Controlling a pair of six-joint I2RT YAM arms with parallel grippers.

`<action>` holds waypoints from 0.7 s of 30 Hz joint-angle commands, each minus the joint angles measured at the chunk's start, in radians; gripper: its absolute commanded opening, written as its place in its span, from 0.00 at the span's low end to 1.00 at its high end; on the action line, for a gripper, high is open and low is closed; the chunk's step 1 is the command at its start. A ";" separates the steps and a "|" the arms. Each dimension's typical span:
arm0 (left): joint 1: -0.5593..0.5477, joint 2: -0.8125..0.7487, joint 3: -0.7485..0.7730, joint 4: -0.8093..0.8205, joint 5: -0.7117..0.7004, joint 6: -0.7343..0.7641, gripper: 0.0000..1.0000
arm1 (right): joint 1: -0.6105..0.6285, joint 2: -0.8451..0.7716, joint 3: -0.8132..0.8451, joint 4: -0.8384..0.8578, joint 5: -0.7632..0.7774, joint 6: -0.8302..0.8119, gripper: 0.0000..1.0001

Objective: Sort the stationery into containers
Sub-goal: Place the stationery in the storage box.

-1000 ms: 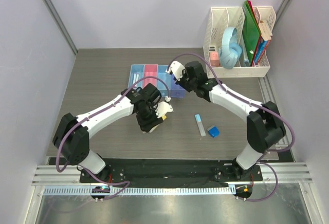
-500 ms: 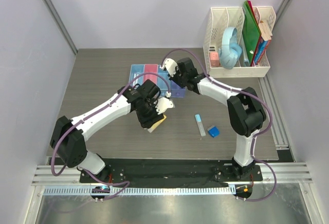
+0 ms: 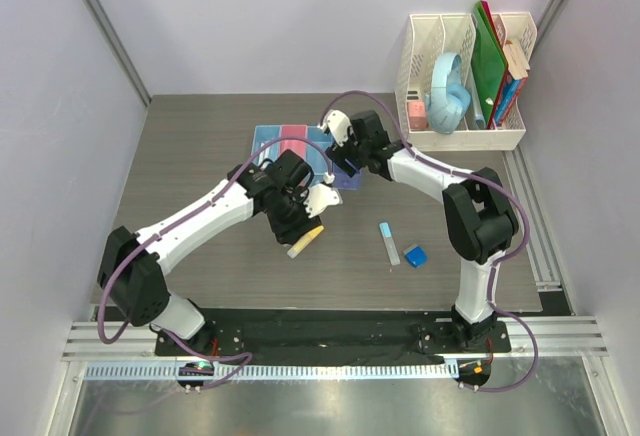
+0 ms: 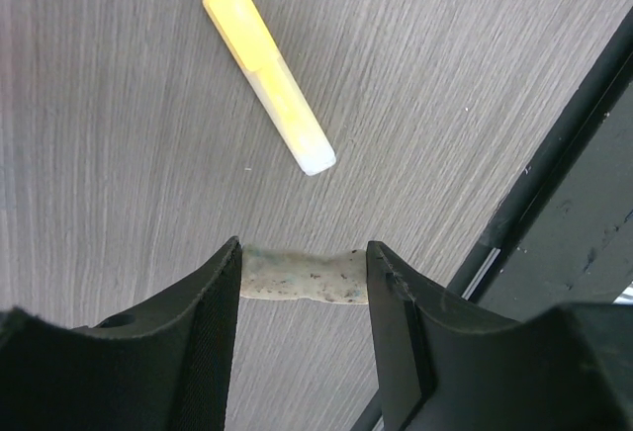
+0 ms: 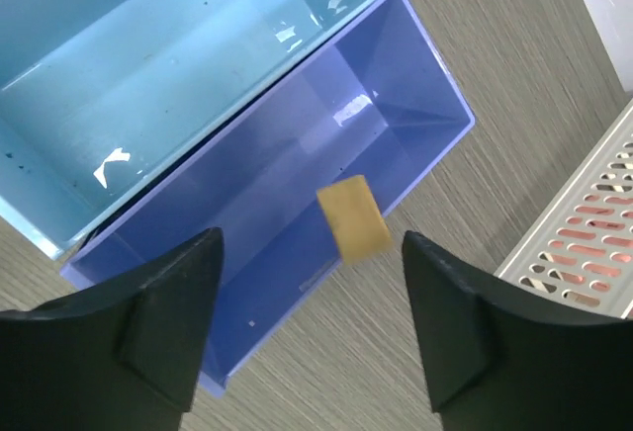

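Note:
My right gripper [image 3: 343,159] [image 5: 312,243] hangs open over the purple-blue bin [image 5: 297,164], the right-hand end of the row of containers [image 3: 266,142]. A small beige block [image 5: 353,216] sits loose between its jaws, above that bin's inside and touching neither finger. My left gripper [image 3: 297,222] [image 4: 303,263] is shut on a pale speckled piece [image 4: 302,276] that spans the gap between its fingers. A yellow marker [image 3: 305,241] [image 4: 267,75] lies on the table just ahead of it. Further right, a pale blue stick [image 3: 386,242] and a blue wedge [image 3: 414,255] lie on the table.
The light blue bin [image 5: 178,55] next to the purple-blue one holds nothing. A white mesh file rack [image 3: 460,76] [image 5: 593,233] with folders and headphones stands at the back right. A black rail [image 4: 554,214] runs along the table's near edge close to my left gripper.
The right gripper has opened and let go of the beige block above the purple-blue bin. The left gripper has drawn back slightly, and the yellow marker now shows in full.

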 commanded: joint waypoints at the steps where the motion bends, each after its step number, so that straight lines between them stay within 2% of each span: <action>1: 0.008 0.003 0.053 0.021 0.000 0.023 0.49 | -0.022 -0.052 0.012 0.055 0.038 0.022 0.85; 10: 0.042 0.128 0.142 0.058 0.026 0.037 0.49 | -0.115 -0.219 -0.020 0.029 0.075 0.088 0.92; 14: 0.046 0.218 0.232 0.072 0.032 0.039 0.49 | -0.158 -0.298 -0.046 0.005 0.130 0.087 0.93; 21: 0.053 0.374 0.421 0.065 0.032 0.063 0.49 | -0.238 -0.457 -0.180 -0.012 0.127 0.075 0.93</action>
